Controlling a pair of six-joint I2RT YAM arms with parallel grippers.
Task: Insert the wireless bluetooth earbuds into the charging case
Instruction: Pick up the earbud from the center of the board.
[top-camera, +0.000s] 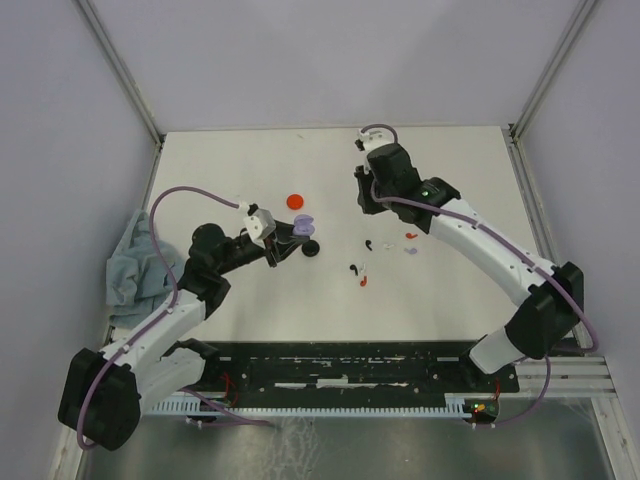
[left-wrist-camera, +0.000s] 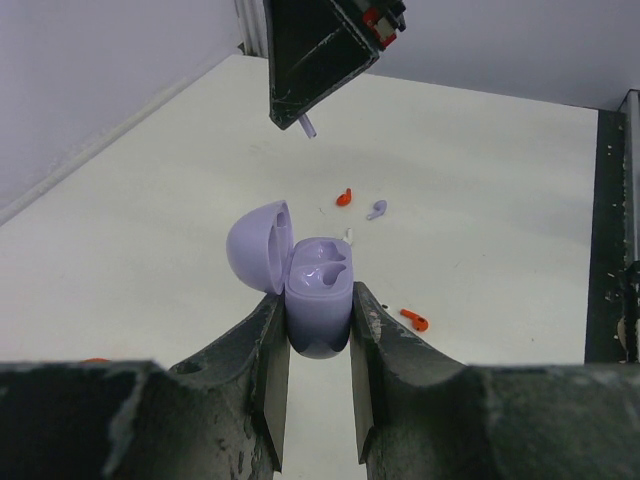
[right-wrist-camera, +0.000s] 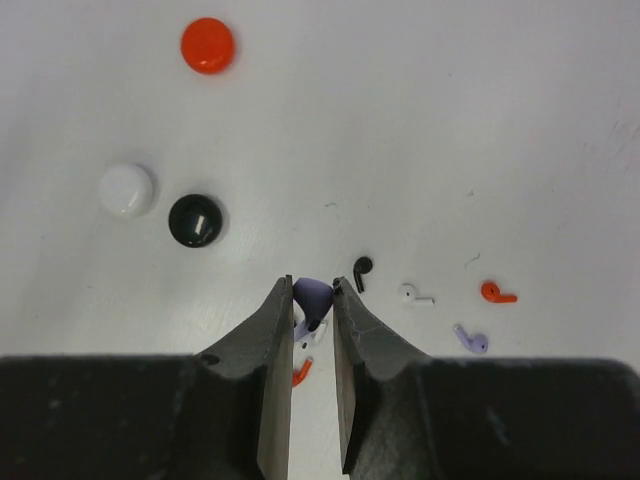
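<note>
My left gripper (top-camera: 297, 233) is shut on the base of an open lavender charging case (left-wrist-camera: 320, 272), held upright with its lid (left-wrist-camera: 258, 245) swung to the left and both sockets empty. My right gripper (top-camera: 365, 198) is shut on a lavender earbud (right-wrist-camera: 313, 297) and hangs above the table, right of and beyond the case; the earbud's stem (left-wrist-camera: 308, 127) pokes out under its fingers. Loose earbuds lie on the table: black (right-wrist-camera: 361, 270), white (right-wrist-camera: 415, 295), red (right-wrist-camera: 495, 293), lavender (right-wrist-camera: 470, 340), and another red (right-wrist-camera: 302, 372).
Three round discs lie on the table: red (right-wrist-camera: 207, 45), white (right-wrist-camera: 127, 190) and black (right-wrist-camera: 195, 220). A grey cloth (top-camera: 135, 262) is bunched at the left table edge. White walls close in the table on three sides.
</note>
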